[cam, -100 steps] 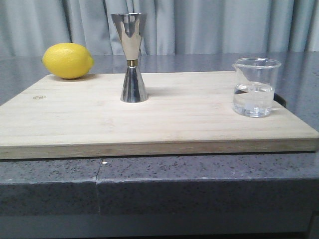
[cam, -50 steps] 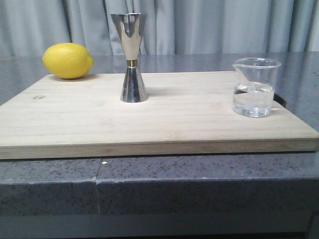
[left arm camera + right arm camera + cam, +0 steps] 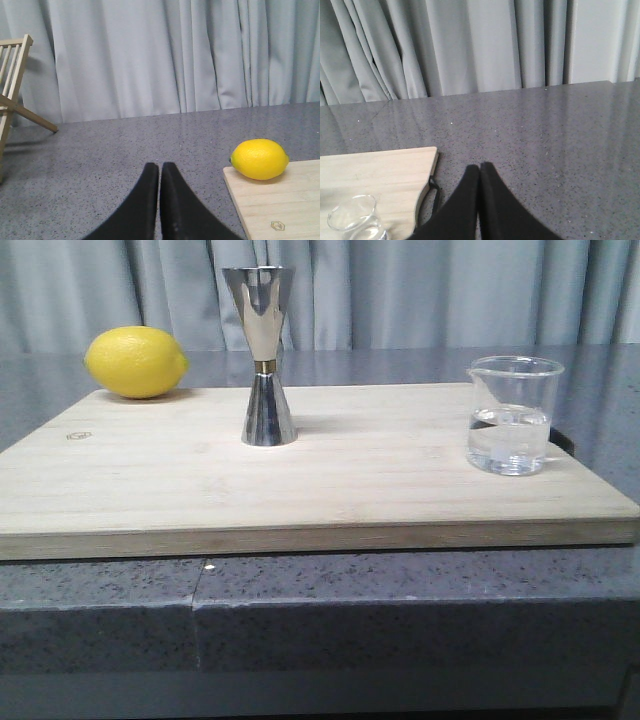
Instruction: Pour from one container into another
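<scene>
Off the board, left gripper [image 3: 159,167] & right gripper [image 3: 479,167] both closed, empty.

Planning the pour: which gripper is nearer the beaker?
Right. The right gripper is shut over the counter just beside the beaker. The left gripper, also shut, is past the lemon, and has no beaker in view.

Taking the wooden cutting board [image 3: 350,475] as the landmark, there is one board, and three things stand on it: one steel jigger [image 3: 265,355] near its middle, one glass beaker [image 3: 511,415] at its right end, and one lemon [image 3: 136,361] at its far left corner. Beyond the board's left side stands one wooden rack [image 3: 12,95].
</scene>
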Controlling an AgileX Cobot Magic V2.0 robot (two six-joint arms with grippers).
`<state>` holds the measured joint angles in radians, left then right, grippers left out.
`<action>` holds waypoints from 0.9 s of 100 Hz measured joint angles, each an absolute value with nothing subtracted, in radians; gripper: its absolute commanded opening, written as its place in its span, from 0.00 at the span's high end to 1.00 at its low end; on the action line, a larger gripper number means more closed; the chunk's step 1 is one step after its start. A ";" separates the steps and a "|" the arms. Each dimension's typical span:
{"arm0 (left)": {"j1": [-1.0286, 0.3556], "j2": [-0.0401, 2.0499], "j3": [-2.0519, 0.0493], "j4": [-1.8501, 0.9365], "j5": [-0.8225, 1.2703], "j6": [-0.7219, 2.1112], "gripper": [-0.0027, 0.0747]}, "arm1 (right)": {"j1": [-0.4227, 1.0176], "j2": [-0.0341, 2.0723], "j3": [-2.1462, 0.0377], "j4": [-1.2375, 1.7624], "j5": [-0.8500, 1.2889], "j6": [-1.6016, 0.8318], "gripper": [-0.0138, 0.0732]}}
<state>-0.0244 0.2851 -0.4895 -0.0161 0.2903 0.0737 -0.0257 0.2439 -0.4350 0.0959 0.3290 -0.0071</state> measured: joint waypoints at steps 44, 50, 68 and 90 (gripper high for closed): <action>-0.021 0.285 -0.489 -0.036 0.292 0.052 0.21 | -0.026 0.244 -0.435 0.096 0.321 -0.007 0.21; -0.021 0.285 -0.489 -0.036 0.292 0.052 0.21 | -0.026 0.244 -0.435 0.096 0.321 -0.007 0.21; -0.021 0.285 -0.489 -0.036 0.293 0.052 0.21 | -0.026 0.244 -0.435 0.098 0.318 -0.007 0.21; -0.021 0.288 -0.492 -0.036 0.298 0.052 0.21 | -0.026 0.248 -0.438 0.100 0.298 -0.007 0.21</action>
